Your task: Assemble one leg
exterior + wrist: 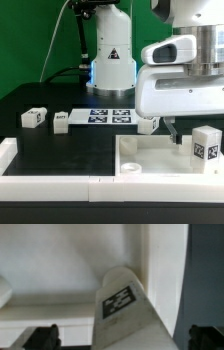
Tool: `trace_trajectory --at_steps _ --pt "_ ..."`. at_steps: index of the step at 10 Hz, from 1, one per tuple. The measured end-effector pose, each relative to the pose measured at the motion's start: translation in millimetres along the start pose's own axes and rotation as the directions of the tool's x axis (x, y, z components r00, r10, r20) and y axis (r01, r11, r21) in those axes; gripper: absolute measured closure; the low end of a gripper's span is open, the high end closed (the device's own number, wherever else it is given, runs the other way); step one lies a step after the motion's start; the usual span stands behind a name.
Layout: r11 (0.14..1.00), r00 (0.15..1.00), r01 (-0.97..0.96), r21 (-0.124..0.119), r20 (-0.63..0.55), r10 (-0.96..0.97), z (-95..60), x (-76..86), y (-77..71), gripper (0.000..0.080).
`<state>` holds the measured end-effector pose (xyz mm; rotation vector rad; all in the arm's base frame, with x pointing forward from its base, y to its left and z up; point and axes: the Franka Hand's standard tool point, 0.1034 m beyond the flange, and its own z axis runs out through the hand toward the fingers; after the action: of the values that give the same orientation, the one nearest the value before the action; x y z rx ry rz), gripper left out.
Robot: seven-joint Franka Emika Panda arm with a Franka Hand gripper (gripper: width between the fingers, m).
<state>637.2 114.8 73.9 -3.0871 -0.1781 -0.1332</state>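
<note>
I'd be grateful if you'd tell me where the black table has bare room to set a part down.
Free: the black strip in front of the two loose legs and the marker board, back to the white rim. Crowded: the exterior view's right, where the gripper hangs over the white panel beside a standing leg.

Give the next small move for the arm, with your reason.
Probably lower a little and shut the jaws on the leg. In the wrist view the tagged block stands between the two dark fingertips, which are apart on either side and seem not yet to press it. In the exterior view the gripper hangs over the white panel; the grasp itself is hidden there.
</note>
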Motion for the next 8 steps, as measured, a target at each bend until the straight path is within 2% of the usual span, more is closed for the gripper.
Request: trace_trajectory --at_steps 2,3,4,5,6,7,8 --pt "0.955 0.955 0.296 -0.017 0.005 -0.296 -0.1 0.1 1.1 0.015" --pt "0.953 0.953 0.303 -0.017 0.005 -0.303 0.0 0.0 1.3 0.015" --pt "0.955 0.955 0.297 -0.017 0.005 -0.297 0.0 0.0 1.2 0.0269" --pt "0.971 0.972 0.237 -0.016 0.004 -0.237 0.0 0.0 0.9 0.0408" --pt "0.971 0.972 0.237 -0.016 0.004 -0.237 0.1 -0.1 0.9 0.0511" --pt "0.986 0.986 0.167 -0.009 0.002 -0.167 0.3 -0.3 -0.1 0.0511" --pt "0.995 0.995 -0.097 0.009 0.0 0.097 0.3 -0.3 -2.8 0.0509"
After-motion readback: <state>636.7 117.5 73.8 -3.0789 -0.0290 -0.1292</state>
